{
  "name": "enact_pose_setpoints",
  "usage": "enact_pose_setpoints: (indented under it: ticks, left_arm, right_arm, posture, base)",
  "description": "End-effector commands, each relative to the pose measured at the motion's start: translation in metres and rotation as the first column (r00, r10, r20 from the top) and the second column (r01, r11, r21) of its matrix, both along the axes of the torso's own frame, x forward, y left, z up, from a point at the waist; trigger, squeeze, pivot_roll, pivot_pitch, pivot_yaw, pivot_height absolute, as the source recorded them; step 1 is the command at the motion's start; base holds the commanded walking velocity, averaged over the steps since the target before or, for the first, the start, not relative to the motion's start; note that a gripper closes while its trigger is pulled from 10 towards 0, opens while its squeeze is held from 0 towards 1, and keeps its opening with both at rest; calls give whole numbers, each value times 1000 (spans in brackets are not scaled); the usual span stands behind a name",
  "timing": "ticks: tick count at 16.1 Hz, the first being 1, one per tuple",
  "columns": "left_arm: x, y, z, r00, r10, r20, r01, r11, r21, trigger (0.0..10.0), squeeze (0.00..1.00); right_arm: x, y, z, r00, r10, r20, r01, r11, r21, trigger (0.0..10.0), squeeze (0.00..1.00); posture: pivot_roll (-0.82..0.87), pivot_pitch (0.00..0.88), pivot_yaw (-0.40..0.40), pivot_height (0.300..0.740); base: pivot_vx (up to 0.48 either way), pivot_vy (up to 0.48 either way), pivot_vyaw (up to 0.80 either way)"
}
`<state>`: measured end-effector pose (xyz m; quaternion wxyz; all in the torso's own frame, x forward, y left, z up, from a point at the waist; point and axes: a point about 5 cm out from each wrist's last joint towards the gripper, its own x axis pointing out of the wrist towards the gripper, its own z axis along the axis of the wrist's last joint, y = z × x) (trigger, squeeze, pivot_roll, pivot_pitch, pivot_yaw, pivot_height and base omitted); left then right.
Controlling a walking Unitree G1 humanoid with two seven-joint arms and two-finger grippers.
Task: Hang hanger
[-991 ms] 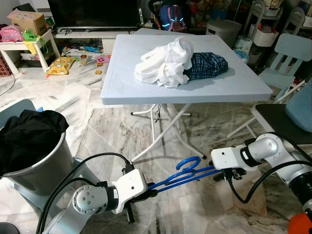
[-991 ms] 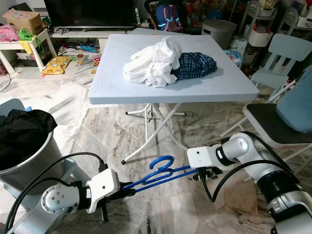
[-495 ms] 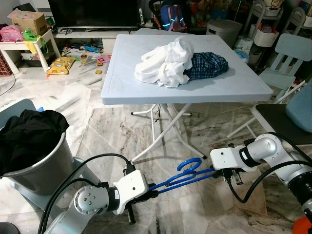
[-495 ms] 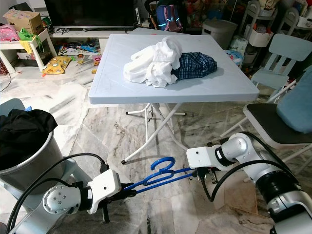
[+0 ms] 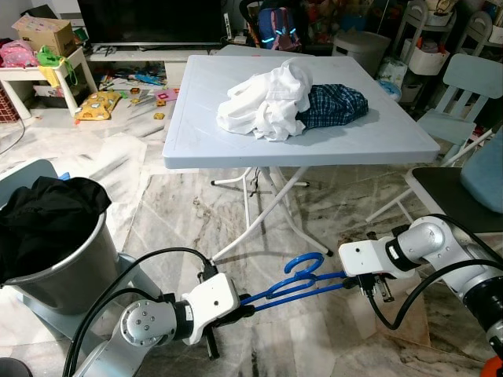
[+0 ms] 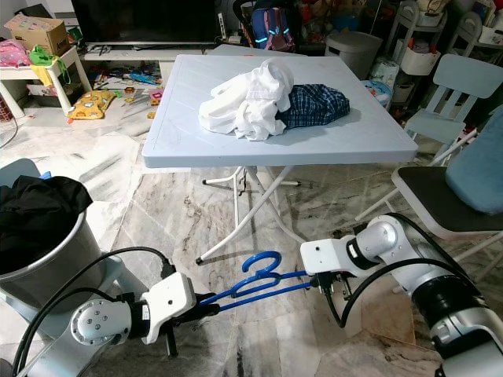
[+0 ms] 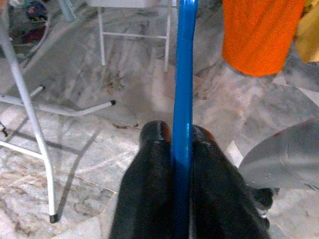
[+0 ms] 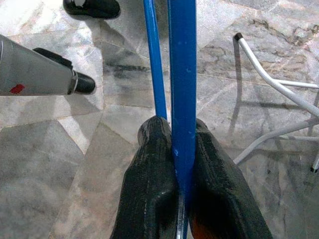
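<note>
Left gripper [image 7: 182,144]: both black fingers [image 7: 152,164] pressed flat against a bar of the blue hanger [image 5: 302,279], clamping one end of it; in the left eye view this gripper [image 5: 240,312] sits at lower centre-left of the frame. Right gripper [image 8: 182,137]: fingers likewise closed tight on the hanger's opposite end, at lower right of centre in the left eye view [image 5: 350,276].

The hanger spans the gap between the two grippers, above the marble floor [image 5: 306,345] in the lower middle of the frame. Its long axis runs from lower left to upper right, rising slightly toward the right gripper. The hook [image 5: 305,261] curls upward and away from the robot, toward the table legs [image 5: 259,212].

Background, upper centre: a pale blue folding table [image 5: 204,126] bearing a white garment [image 5: 263,102] touching a dark plaid garment [image 5: 334,106]. Left edge: a grey laundry bin [image 5: 63,271] holding black cloth [image 5: 43,216]. Right edge: a chair [image 5: 448,192] with a dark seat. Upper left: toys scattered on the floor beside a small white table [image 5: 39,78].
</note>
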<state>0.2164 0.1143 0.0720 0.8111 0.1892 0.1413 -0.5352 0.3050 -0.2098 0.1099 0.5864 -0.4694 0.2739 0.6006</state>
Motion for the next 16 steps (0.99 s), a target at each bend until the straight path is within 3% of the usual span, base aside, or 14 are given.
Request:
enact_pose_setpoints:
  ticks: [1, 6, 7, 8, 10, 13, 14, 15, 16]
  left_arm:
    - [4, 0, 4, 999, 9, 36, -9, 1000, -1, 10000, 1000]
    - [7, 5, 12, 995, 40, 96, -39, 999, -13, 10000, 1000]
    - [8, 15, 15, 990, 63, 124, -64, 998, 3, 10000, 1000]
    - [11, 27, 19, 981, 116, 158, -118, 993, 2, 10000, 1000]
    - [12, 34, 23, 965, 202, 164, -197, 979, -50, 10000, 1000]
    - [1, 39, 15, 941, 300, 156, -290, 954, -81, 10000, 1000]
    - [0, 39, 16, 915, 365, 174, -347, 929, -126, 10000, 1000]
    - [7, 45, 22, 835, 521, 175, -480, 846, -232, 10000, 1000]
    - [9, 47, 23, 815, 549, 188, -501, 829, -248, 10000, 1000]
  right_arm:
    - [3, -1, 1, 1000, -14, 10, 14, 1000, -6, 0, 0]
    - [3, -6, -2, 1000, -7, 20, 8, 999, -33, 0, 0]
    - [2, -8, -4, 1000, -9, 25, 10, 999, -40, 0, 0]
    - [3, -9, -7, 999, -17, 49, 19, 999, -44, 0, 0]
    - [7, -6, -8, 995, -42, 89, 44, 999, -17, 0, 0]
    - [17, -4, -9, 975, -112, 191, 114, 993, 0, 0, 0]
    - [20, -6, -10, 966, -136, 220, 139, 990, -1, 0, 0]
    - [23, -4, -10, 948, -211, 238, 202, 977, 61, 0, 0]
    - [24, -3, -11, 942, -247, 229, 231, 968, 96, 0, 0]
  posture:
    - [-79, 20, -35, 740]
    - [-75, 25, -35, 740]
    - [-70, 29, -36, 740]
    - [-68, 30, -37, 740]
    - [-66, 30, -36, 740]
    - [-61, 32, -42, 740]
    - [-57, 32, -45, 740]
    - [-55, 33, -46, 740]
    - [-53, 35, -50, 740]
  base:
    - [0, 0, 0]
    - [0, 0, 0]
    - [0, 0, 0]
    - [0, 0, 0]
    - [0, 0, 0]
    - [0, 0, 0]
    - [0, 0, 0]
    - [0, 0, 0]
    - [0, 0, 0]
